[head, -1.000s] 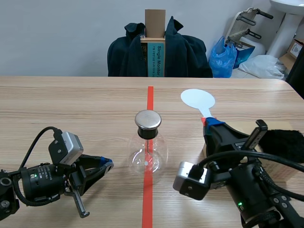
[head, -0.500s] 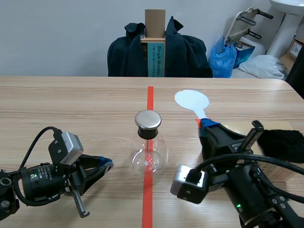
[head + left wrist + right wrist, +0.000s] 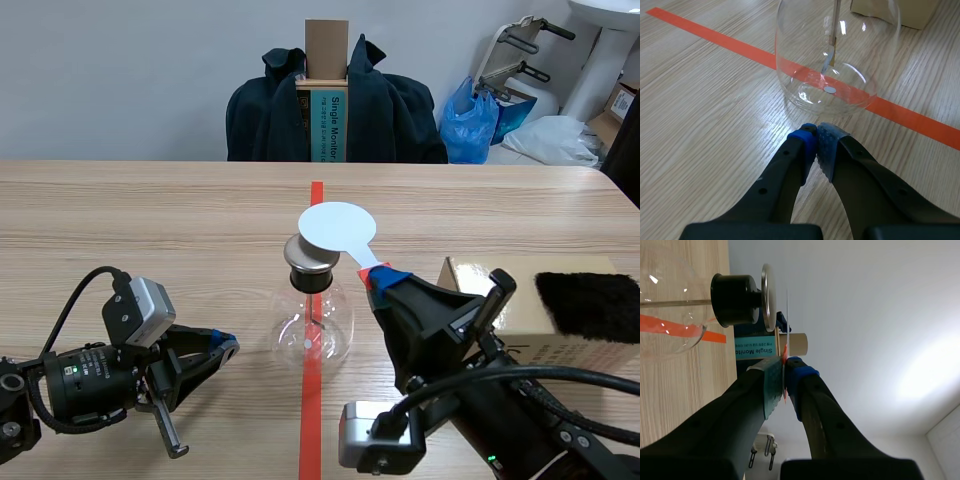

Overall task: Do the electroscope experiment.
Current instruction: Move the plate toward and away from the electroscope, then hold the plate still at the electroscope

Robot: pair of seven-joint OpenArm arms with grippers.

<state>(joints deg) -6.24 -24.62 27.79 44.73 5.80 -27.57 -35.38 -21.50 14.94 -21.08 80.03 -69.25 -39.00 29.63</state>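
While clamping the right gripper tight on the red handle of the paddle, holding its white disc close over the metal cap of the flask, just short of touching it. Resting the left gripper low over the table, pads pressed together on nothing, pointing at the glass flask standing on the tape just ahead. Sitting beside the right arm: a box topped with black cloth.

One each: flask, paddle, box, cloth
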